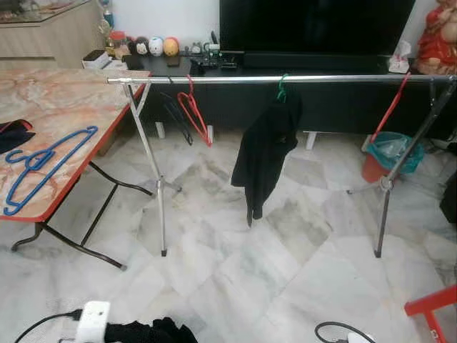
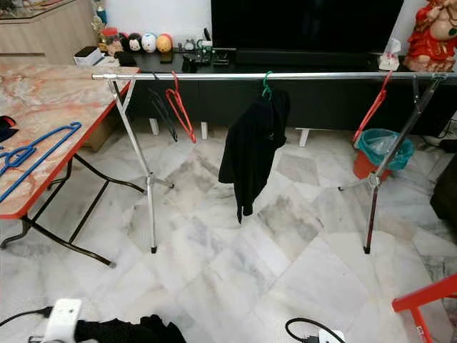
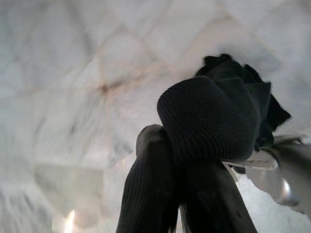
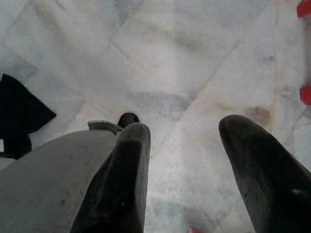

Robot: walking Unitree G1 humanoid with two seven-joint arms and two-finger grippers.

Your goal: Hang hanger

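Blue hanger [image 1: 44, 166] lying mid-left on the marble table [image 1: 78, 100], rail [image 1: 285, 78] across the top, right gripper [image 4: 184, 165] spread and empty, left gripper [image 3: 180, 194] closed on black cloth — better approach squarely.

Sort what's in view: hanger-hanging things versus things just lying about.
For the job: blue hanger on the table; clothes rail; red hanger and black garment on it.

Lying about: teal-lined bin; television.
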